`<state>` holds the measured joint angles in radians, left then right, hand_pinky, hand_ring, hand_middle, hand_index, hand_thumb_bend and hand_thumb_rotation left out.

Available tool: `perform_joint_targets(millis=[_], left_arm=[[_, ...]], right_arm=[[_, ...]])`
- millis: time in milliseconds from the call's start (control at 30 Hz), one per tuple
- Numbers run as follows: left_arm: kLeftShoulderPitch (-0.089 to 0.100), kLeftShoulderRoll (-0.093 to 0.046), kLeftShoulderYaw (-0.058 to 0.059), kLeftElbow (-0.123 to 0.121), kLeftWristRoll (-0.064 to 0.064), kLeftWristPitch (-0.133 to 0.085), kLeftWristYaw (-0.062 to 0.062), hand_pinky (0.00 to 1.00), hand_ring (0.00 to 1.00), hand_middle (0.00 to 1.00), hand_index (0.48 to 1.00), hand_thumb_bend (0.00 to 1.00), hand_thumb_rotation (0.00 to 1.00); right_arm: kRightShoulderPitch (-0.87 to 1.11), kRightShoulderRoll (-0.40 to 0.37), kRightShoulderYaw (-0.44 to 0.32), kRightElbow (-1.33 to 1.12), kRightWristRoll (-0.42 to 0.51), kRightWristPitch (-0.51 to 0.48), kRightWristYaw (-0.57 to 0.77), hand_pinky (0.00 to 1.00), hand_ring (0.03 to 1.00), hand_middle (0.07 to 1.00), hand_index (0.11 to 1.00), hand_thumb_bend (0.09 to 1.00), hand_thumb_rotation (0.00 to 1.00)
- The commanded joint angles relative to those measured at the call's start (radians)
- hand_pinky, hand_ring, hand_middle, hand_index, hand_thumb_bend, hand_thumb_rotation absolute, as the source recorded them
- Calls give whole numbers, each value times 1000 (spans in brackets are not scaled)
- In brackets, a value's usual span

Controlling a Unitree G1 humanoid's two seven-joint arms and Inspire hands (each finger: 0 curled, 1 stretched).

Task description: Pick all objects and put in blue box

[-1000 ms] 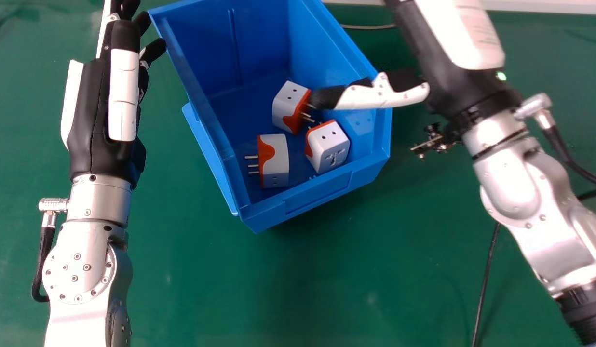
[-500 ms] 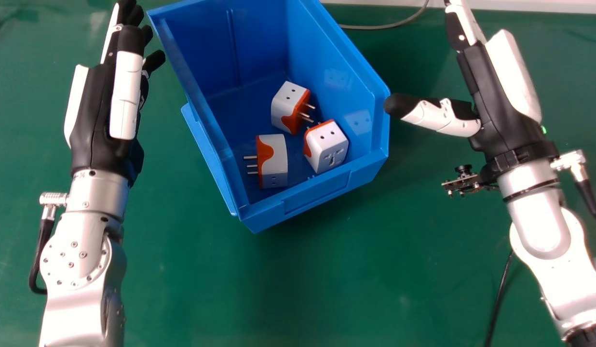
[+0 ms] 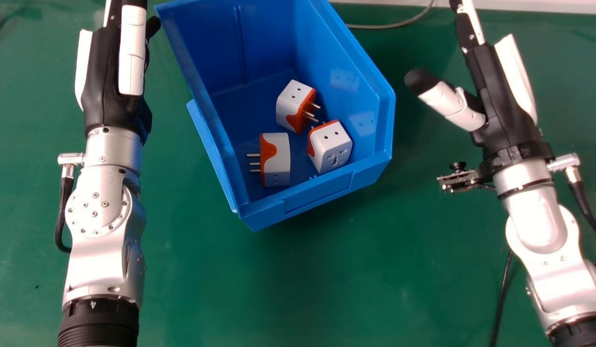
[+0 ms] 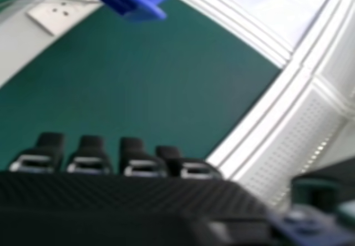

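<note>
The blue box (image 3: 317, 189) stands in the upper middle of the head view with three white and orange plug adapters inside. One adapter (image 3: 289, 103) lies farthest back, another (image 3: 332, 148) is near the right wall, and the third (image 3: 277, 166) lies toward the left with its pins facing left. My left hand (image 3: 107, 77) is open along the box's left side, over the table. Right of the box, apart from it, my right hand (image 3: 495, 96) is open and holds nothing, thumb toward the box. In the right hand view, my right hand (image 4: 133, 196) has its fingertips extended.
The green table (image 3: 327, 279) spreads around the box. A thin cable (image 3: 389, 26) lies behind the box, and a black cable (image 3: 501, 299) runs beside the right forearm. In the right hand view, a white socket plate (image 4: 61, 14) and the blue box's edge (image 4: 145, 9) show.
My right hand has come out from over the box to its right side, holding nothing. My left arm has shifted forward and slightly right. The three adapters have stayed in place inside the box.
</note>
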<state>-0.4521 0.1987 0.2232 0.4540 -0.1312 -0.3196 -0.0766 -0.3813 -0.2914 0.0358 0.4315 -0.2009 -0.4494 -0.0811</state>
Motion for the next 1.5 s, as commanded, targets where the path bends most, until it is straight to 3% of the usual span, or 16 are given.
perform_joint_targets(millis=[0, 100, 167, 233, 333, 467, 500, 700, 900, 967, 1167, 1333, 1467], left_arm=[[-14, 5, 15, 10, -16, -61, -15, 968, 994, 998, 989, 918, 967], [7, 14, 25, 2, -51, -81, -62, 969, 996, 999, 991, 920, 967], [29, 14, 21, -20, -52, -79, -74, 969, 996, 999, 991, 920, 967], [48, 14, 14, -46, -47, -59, -78, 970, 997, 999, 993, 911, 970], [60, 16, 6, -76, -42, -22, -78, 969, 997, 1000, 992, 896, 976], [68, 28, 7, -92, -53, 21, -100, 962, 996, 1000, 994, 883, 985], [70, 29, 8, -94, -47, 21, -98, 962, 996, 1000, 994, 883, 985], [89, 22, 12, -131, -47, 31, -90, 958, 996, 1000, 996, 883, 989], [77, 13, 33, -110, -63, -12, -88, 953, 994, 1000, 996, 872, 994], [68, 10, 40, -94, -74, -24, -95, 954, 994, 1000, 994, 860, 995], [53, 17, 43, -58, -77, -55, -106, 954, 994, 1000, 993, 845, 997], [49, 19, 42, -49, -75, -64, -106, 948, 992, 1000, 990, 838, 999], [49, 18, 42, -52, -79, -62, -109, 947, 991, 1000, 988, 834, 1000]], right_arm=[[-30, 8, -25, 2, 27, 7, 5, 973, 1000, 1000, 1000, 903, 997], [-43, 28, -41, 15, 76, 16, 36, 972, 1000, 1000, 1000, 901, 998], [-52, 36, -48, 28, 94, 7, 46, 972, 1000, 1000, 1000, 901, 998], [-58, 43, -54, 40, 103, -2, 50, 974, 1000, 1000, 1000, 906, 998], [-58, 56, -64, 42, 104, -6, 41, 974, 1000, 1000, 1000, 917, 999], [-43, 68, -74, 16, 108, -7, 43, 968, 1000, 1000, 1000, 945, 1000], [-37, 72, -77, 4, 110, -3, 43, 968, 1000, 1000, 1000, 945, 1000], [-21, 103, -102, -39, 140, 6, 40, 960, 1000, 1000, 1000, 966, 1000], [-27, 110, -126, -38, 166, 3, 45, 953, 999, 1000, 1000, 979, 1000], [-27, 111, -131, -40, 170, 5, 43, 954, 999, 1000, 1000, 983, 1000], [-24, 111, -139, -48, 186, 15, 61, 961, 1000, 1000, 1000, 990, 1000], [-25, 112, -138, -49, 182, 22, 65, 969, 1000, 1000, 1000, 996, 1000], [-24, 115, -135, -52, 182, 24, 65, 972, 1000, 1000, 1000, 998, 1000]])
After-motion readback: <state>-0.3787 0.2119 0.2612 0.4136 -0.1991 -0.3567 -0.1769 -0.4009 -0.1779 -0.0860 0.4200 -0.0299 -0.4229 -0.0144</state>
